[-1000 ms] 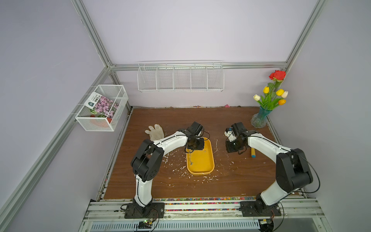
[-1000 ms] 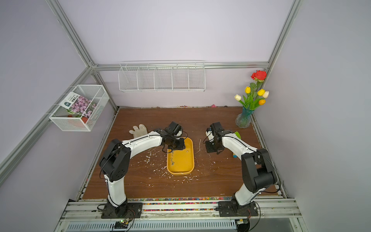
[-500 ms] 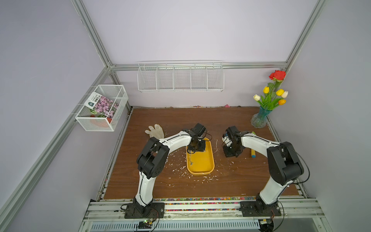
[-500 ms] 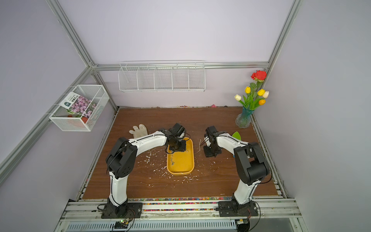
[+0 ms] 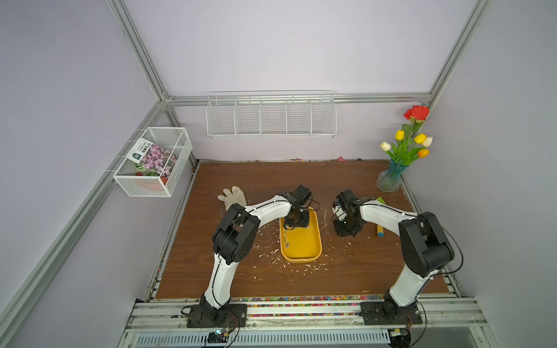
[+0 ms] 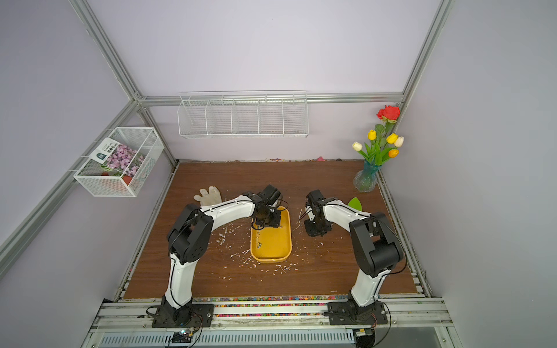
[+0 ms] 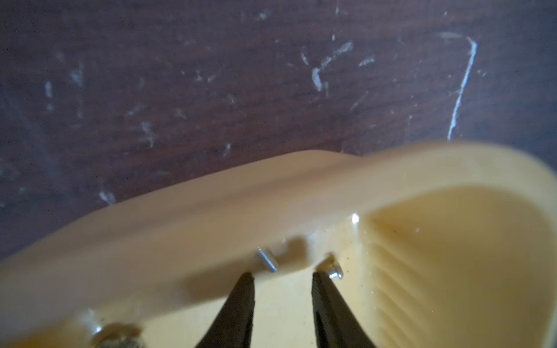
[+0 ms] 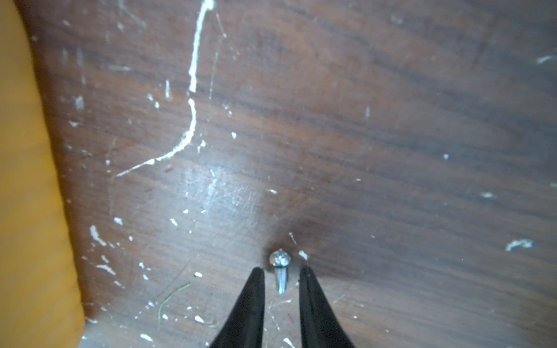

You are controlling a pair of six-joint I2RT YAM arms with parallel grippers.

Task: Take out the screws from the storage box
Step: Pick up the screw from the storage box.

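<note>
The yellow storage box (image 5: 304, 245) (image 6: 275, 245) lies mid-table, with a few screws (image 5: 286, 240) (image 6: 258, 241) along its left side. My left gripper (image 5: 297, 223) (image 7: 282, 274) reaches down into the box's far end, open. Two screws lie just past its tips, one (image 7: 267, 263) by the box wall (image 7: 211, 223) and another (image 7: 334, 271) beside the other tip. My right gripper (image 5: 346, 230) (image 8: 281, 268) is low over the wood to the right of the box, open. A screw (image 8: 280, 272) lies loose on the table between its tips, touching neither.
White shreds (image 5: 271, 238) litter the wood around the box. A pale glove (image 5: 232, 195) lies at the back left. A flower vase (image 5: 390, 180) stands back right. A yellow-and-green trowel-like tool lies behind the right arm. Wire baskets (image 5: 271, 116) hang on the walls.
The right gripper has come down closer to the table beside the box and its jaws have parted. The left gripper stays in the box's far end, its jaws slightly wider.
</note>
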